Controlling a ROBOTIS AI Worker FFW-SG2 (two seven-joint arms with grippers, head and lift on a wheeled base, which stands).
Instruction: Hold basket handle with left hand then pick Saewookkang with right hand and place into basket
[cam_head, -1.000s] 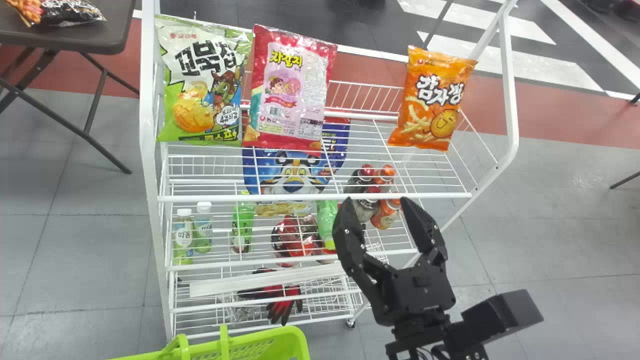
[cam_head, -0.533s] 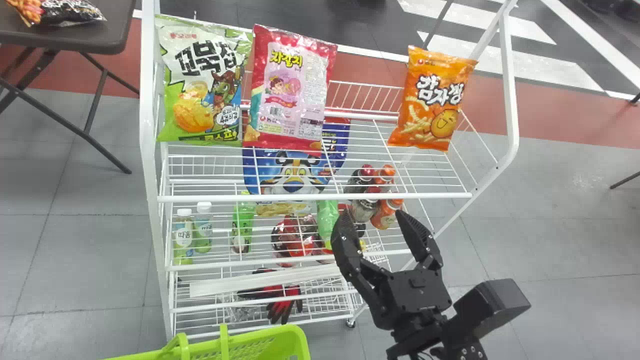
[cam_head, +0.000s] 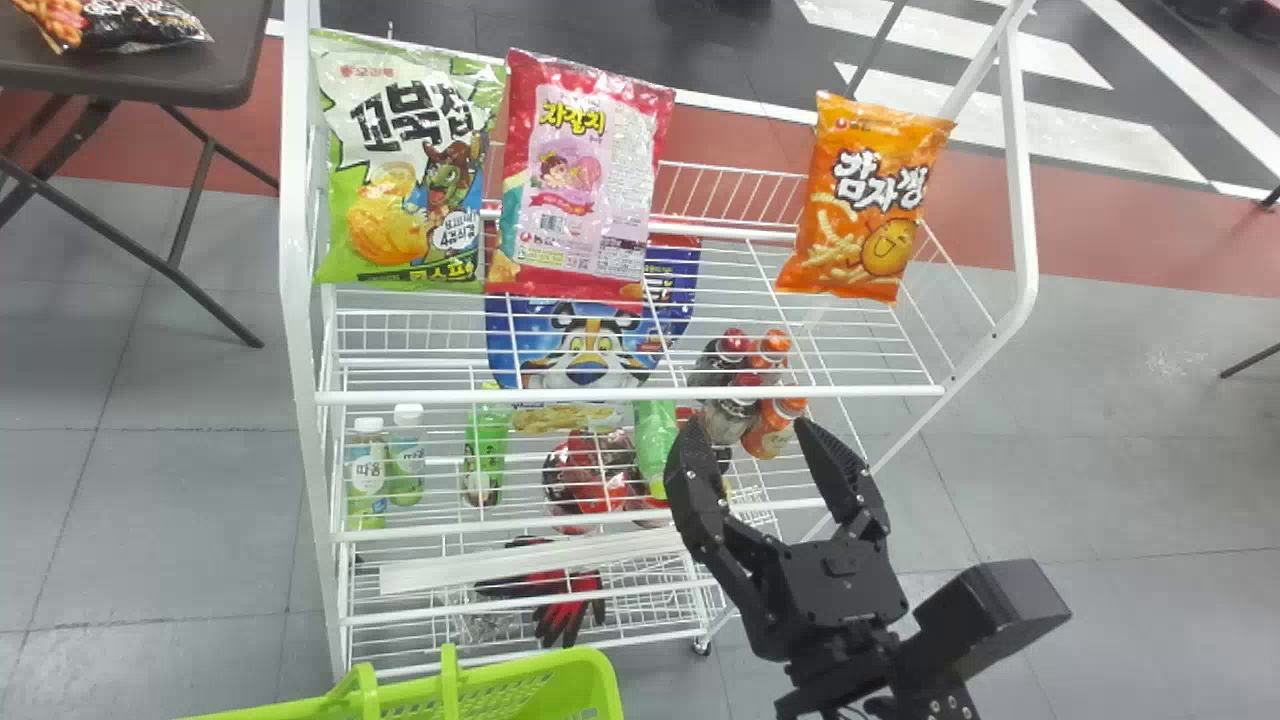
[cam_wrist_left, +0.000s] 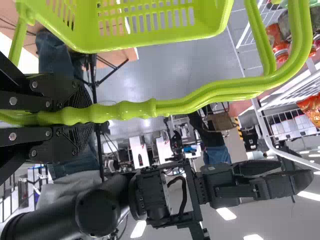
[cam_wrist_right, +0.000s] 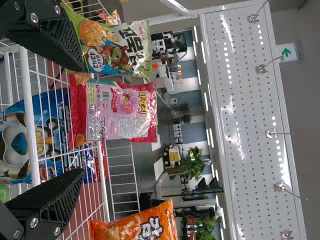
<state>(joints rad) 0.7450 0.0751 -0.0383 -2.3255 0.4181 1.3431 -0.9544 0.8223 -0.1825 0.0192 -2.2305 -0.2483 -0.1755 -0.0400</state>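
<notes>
slightly drawn back, the right hand (cam_head: 748, 428) gapes; a white rail (cam_head: 560, 396) separates it from pink bag (cam_head: 580, 190) and orange bag (cam_head: 865, 200); left hand (cam_wrist_left: 80, 116) pinches the basket handle (cam_wrist_left: 127, 109).

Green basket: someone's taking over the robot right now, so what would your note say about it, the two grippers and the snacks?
Left gripper: closed around the handle of the green basket.
Right gripper: open and empty, in front of the white rack.
Snacks: green bag, pink-and-red bag and orange bag on the rack's top shelf. None of them is the Saewookkang.
Done: handle held.
To do: pick the Saewookkang, place it in the basket.
</notes>
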